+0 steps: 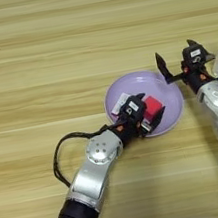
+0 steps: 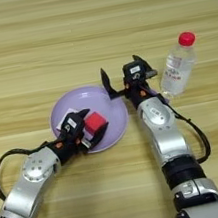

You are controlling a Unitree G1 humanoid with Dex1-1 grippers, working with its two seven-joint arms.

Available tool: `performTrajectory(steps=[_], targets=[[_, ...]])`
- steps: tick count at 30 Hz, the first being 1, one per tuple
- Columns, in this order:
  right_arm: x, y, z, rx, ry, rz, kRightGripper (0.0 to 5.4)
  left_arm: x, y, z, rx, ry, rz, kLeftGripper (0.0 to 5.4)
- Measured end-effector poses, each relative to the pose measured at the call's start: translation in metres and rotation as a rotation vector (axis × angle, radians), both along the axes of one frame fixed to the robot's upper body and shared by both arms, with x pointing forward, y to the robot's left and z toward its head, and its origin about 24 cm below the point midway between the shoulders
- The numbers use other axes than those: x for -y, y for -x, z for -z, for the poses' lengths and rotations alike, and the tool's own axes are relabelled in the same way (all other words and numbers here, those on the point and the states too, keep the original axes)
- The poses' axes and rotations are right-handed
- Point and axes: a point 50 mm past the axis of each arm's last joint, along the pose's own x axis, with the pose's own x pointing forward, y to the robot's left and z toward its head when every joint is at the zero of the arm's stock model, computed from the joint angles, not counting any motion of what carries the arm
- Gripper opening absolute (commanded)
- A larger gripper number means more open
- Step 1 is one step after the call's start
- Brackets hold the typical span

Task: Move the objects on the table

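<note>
A small red cube (image 2: 94,122) sits inside the round lilac plate (image 2: 104,99). My left gripper (image 2: 94,123) reaches into the plate and is shut on the cube, one black finger against each side. A small white-and-red card (image 2: 65,118) lies in the plate's left part, partly hidden under that gripper. My right gripper (image 2: 122,73) hovers at the plate's far right rim, open and holding nothing. To its right, a short gap away, a clear plastic bottle (image 2: 177,72) with a red cap (image 2: 186,39) stands upright. The wooden table (image 1: 45,51) fills the view.
A black cable (image 1: 59,158) loops off my left forearm over the table to the left. My right forearm (image 2: 165,131) lies along the table just right of the plate.
</note>
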Motion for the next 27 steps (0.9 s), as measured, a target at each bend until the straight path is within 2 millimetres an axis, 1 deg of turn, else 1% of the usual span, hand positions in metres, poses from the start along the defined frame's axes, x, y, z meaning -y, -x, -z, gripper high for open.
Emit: performTrajectory(steps=[16, 19, 23, 27], targets=[[0.000, 0.000, 0.000, 0.000, 0.000, 0.000, 5.40, 0.000, -0.001, -0.001, 0.007, -0.008, -0.001, 5.34], [0.000, 0.000, 0.000, 0.000, 0.000, 0.000, 5.40, -0.001, -0.001, -0.001, 0.006, 0.001, -0.007, 5.38], [0.000, 0.000, 0.000, 0.000, 0.000, -0.001, 5.40, -0.001, -0.006, -0.015, 0.046, 0.084, -0.036, 5.38], [0.000, 0.000, 0.000, 0.000, 0.001, -0.003, 5.40, -0.004, -0.009, -0.020, 0.059, 0.115, -0.054, 5.38]])
